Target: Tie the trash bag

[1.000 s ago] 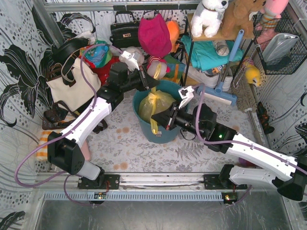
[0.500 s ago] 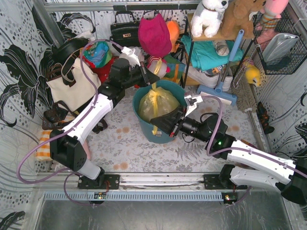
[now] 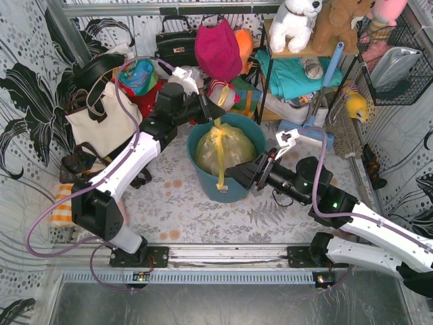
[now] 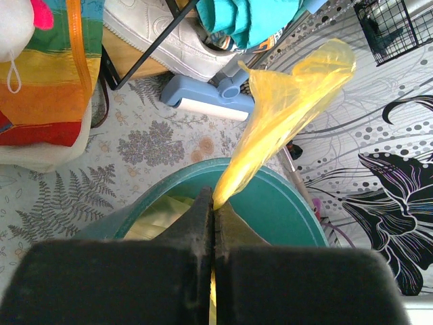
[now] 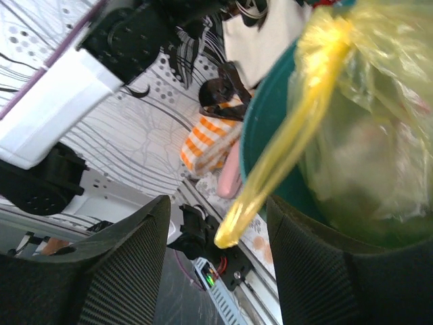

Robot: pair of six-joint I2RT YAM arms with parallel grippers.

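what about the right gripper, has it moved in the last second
Yes. The right gripper has backed off rightward and nearer, away from the bucket front.

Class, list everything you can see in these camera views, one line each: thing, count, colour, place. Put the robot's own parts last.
trash bag: one, translucent yellow-green, inside the bucket
bucket: one, teal-blue, floor centre
tote handbag: one, cream with black straps, left of the bucket
black handbag: one, at the back
white plush toy: one, shelf top, back right
brown plush toy: one, beside the white one
floor brush: one, blue, right of the bucket
wire basket: one, black, right wall
left gripper: shut on the bag's upper tail
right gripper: open, the lower tail hanging just beyond its fingertips
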